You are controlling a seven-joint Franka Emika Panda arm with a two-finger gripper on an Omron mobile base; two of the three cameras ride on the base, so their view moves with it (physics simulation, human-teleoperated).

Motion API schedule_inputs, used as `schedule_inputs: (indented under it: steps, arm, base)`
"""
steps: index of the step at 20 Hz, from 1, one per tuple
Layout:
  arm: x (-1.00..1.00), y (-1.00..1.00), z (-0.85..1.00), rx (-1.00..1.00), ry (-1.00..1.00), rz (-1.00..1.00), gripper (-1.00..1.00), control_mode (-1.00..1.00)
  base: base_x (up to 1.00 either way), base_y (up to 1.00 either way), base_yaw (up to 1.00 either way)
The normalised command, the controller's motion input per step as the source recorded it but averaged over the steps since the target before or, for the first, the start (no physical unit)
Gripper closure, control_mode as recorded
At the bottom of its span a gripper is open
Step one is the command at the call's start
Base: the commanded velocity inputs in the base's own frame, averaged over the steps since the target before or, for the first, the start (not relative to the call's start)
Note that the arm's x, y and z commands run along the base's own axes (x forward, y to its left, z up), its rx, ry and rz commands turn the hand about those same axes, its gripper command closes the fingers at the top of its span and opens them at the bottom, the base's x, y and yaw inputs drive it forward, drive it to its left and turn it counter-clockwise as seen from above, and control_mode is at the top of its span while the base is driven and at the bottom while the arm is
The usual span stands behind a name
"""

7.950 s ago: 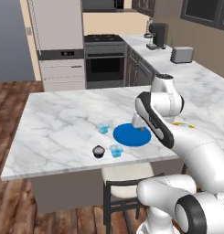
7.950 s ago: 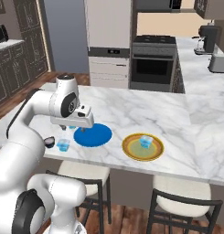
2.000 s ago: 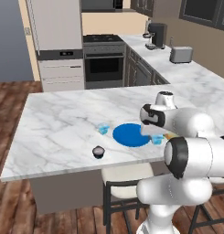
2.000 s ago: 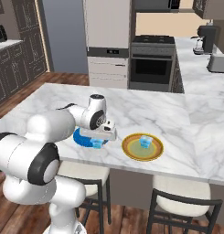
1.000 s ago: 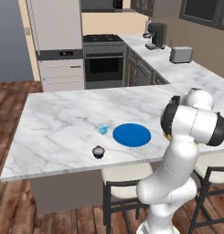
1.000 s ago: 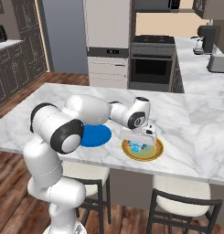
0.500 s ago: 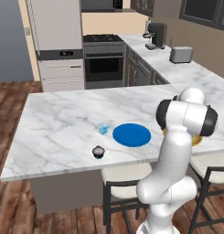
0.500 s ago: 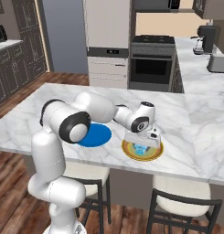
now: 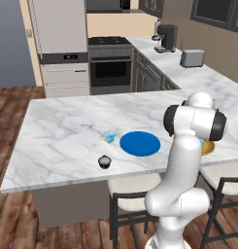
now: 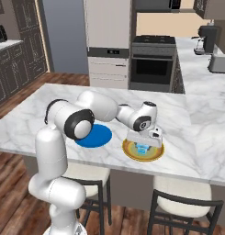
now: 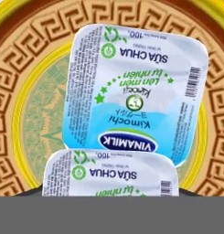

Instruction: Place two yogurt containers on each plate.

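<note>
desk: marble, carries everything | blue plate: bare, mid desk | yellow-rimmed plate: right of it, two pale yogurt cups on it, side by side | gripper: low over this plate, clenched on nearer cup | third pale cup and dark cup: left of blue plate, on desk

Two plates sit side by side on the counter. Plate one is left in the right base view; plate two is right, with two cups on it. In the left base view, one cup sits left of plate one, and a fourth cup sits in front.
</note>
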Motion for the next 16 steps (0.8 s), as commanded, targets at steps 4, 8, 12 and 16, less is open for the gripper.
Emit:
schedule_inputs:
  steps: [4,8,12,16]
  arm:
    - [0.0,0.0,-0.1,0.0,-0.01,0.0,-1.0,-1.0]
    - [0.0,0.0,0.0,0.0,0.0,0.0,-1.0,-1.0]
    - [-0.06,0.0,0.0,0.0,0.0,0.0,-1.0,-1.0]
    - [-0.14,0.0,0.07,0.0,-0.01,0.0,-1.0,-1.0]
  base:
    - [0.0,0.0,0.0]
    - [0.0,0.0,0.0]
    - [0.0,0.0,0.0]
    - [0.0,0.0,0.0]
